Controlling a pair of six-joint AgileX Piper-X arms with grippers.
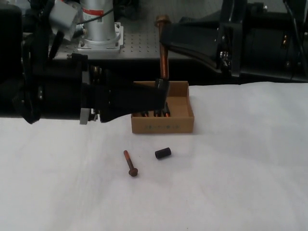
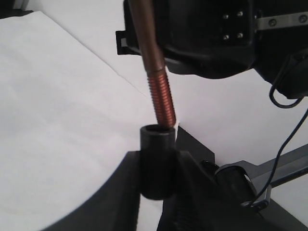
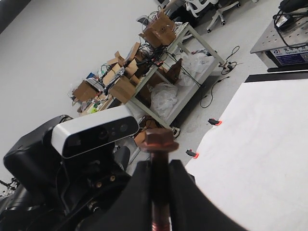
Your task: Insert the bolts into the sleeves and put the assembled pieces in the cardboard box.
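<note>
A small open brown cardboard box (image 1: 163, 126) sits toward the far side of a white cloth-covered bench (image 1: 231, 183). The left gripper (image 2: 156, 168) is clamped on a short black cylindrical sleeve (image 2: 157, 144). It holds the sleeve upright with its open mouth facing up, over the box's far edge as the high view shows it. The right gripper (image 3: 160, 185) is closed around the shaft of a long copper-coloured bolt with a hexagonal head (image 3: 159, 140), held vertical with the head up. In the left wrist view the bolt's threaded tip sits at the sleeve's mouth, at the rim or just inside; how deep cannot be told. The step in hand appears to be inserting this bolt into this sleeve. The next move likely calls for keeping the bolt in line with the bore and lowering it straight. The joined piece would then be released into the box, where dark and copper pieces (image 1: 155, 114) lie. Nearer the camera, a second copper bolt (image 1: 131, 163) and a second black sleeve (image 1: 163, 153) lie apart on the cloth, not yet assembled.
</note>
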